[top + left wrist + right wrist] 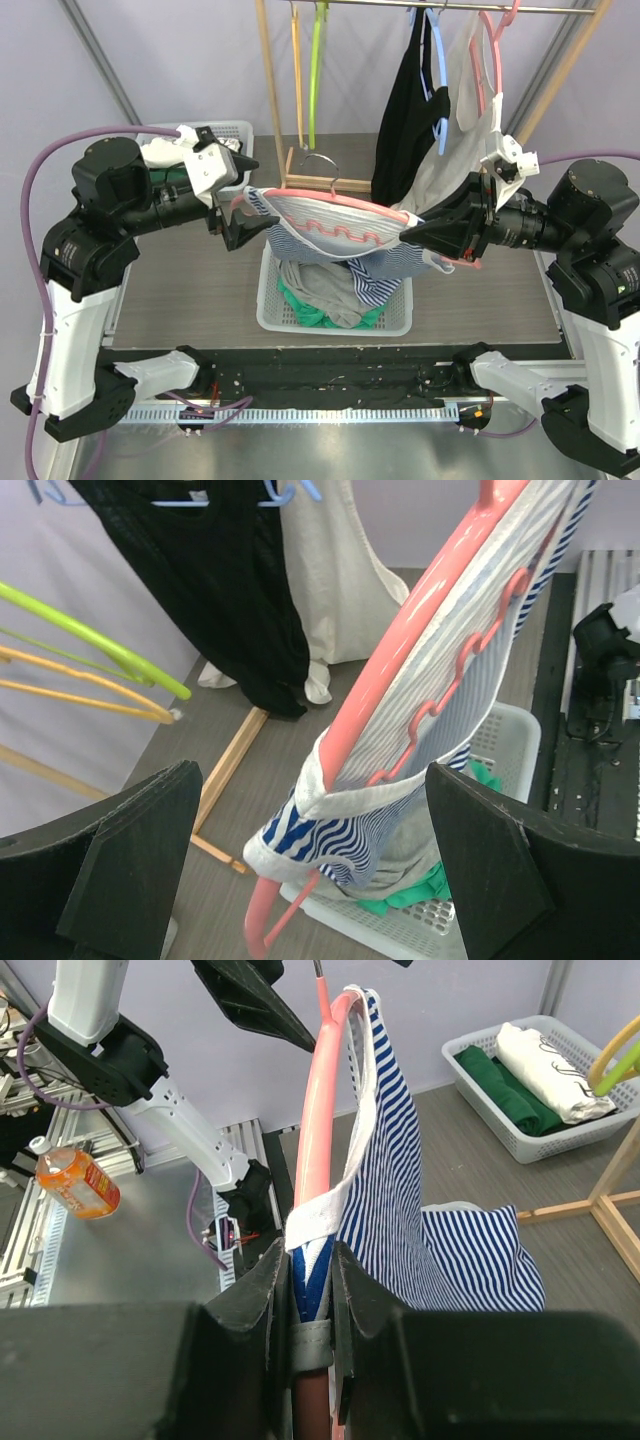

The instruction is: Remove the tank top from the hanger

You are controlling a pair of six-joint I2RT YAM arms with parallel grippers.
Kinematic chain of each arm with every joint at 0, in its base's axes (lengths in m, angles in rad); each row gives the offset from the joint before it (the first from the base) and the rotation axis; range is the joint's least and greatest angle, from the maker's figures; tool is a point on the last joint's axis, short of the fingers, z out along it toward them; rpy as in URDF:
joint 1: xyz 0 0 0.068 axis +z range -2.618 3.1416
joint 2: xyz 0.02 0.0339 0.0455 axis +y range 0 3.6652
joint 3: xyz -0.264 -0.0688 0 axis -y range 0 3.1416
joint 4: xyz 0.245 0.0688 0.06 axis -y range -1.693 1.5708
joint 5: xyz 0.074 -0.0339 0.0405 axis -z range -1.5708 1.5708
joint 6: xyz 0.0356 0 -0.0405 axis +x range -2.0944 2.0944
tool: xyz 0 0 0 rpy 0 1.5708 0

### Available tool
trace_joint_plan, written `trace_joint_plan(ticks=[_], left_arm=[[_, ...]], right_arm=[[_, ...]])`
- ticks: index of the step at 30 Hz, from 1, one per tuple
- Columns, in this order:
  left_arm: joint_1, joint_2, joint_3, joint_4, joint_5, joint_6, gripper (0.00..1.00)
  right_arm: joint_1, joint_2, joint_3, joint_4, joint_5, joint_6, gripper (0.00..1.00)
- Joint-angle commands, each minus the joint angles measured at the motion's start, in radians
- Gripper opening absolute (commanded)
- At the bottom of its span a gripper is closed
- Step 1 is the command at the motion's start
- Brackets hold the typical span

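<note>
Not done. My right gripper (418, 232) is clamped on one end of the pink hanger (345, 238), held over the basket (268, 300) mid-bench. My left gripper (250, 197) is fully open, holding nothing, straddling the other end. The tank top (300, 215) sits on the hanger, with both shoulders left to fit.

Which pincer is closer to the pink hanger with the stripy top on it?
Right. The right pincer is clamped on one end of the pink hanger, touching it. The left pincer is wide open around the other end, with gaps on both sides.
</note>
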Motion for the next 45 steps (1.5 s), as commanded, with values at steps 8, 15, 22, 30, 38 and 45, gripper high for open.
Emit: trace_joint_plan(ticks=[8, 15, 22, 30, 38, 45], left_arm=[[0.004, 0.075, 0.108, -0.170, 0.249, -0.011, 0.76], [0.000, 0.157, 0.205, -0.304, 0.294, 0.047, 0.40], [-0.021, 0.109, 0.135, -0.175, 0.219, -0.011, 0.13], [-0.027, 0.075, 0.081, -0.041, -0.066, 0.025, 0.02], [-0.030, 0.072, 0.038, 0.091, -0.332, 0.130, 0.00], [-0.036, 0.058, 0.041, 0.111, -0.352, 0.151, 0.00]], right_arm=[[0.003, 0.031, -0.006, 0.126, -0.064, 0.013, 0.01], [0.003, 0.043, 0.005, 0.132, -0.044, 0.009, 0.01], [0.003, 0.054, -0.041, 0.211, 0.025, 0.057, 0.01], [0.003, 0.029, -0.096, 0.202, 0.348, 0.071, 0.48], [0.003, -0.058, -0.129, 0.204, 0.640, 0.063, 0.64], [0.003, -0.081, -0.181, 0.242, 0.562, 0.143, 0.60]])
